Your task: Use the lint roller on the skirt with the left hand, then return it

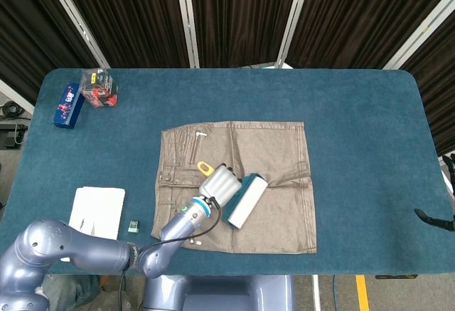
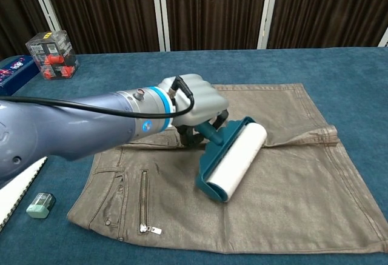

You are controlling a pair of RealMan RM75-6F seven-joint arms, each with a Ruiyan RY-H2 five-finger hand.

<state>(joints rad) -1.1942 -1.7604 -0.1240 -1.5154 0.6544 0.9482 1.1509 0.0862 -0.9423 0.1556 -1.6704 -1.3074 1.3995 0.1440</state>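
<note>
A brown skirt lies flat in the middle of the blue table. My left hand grips the teal handle of a lint roller. Its white roll lies on the skirt's middle, slanting from upper right to lower left. A yellow loop at the handle's end sticks out behind the hand. Of my right hand only a sliver shows at the right edge of the head view, its black fingers.
A white notepad and a small green eraser lie at the front left. At the back left stand a blue box and a clear box of red items.
</note>
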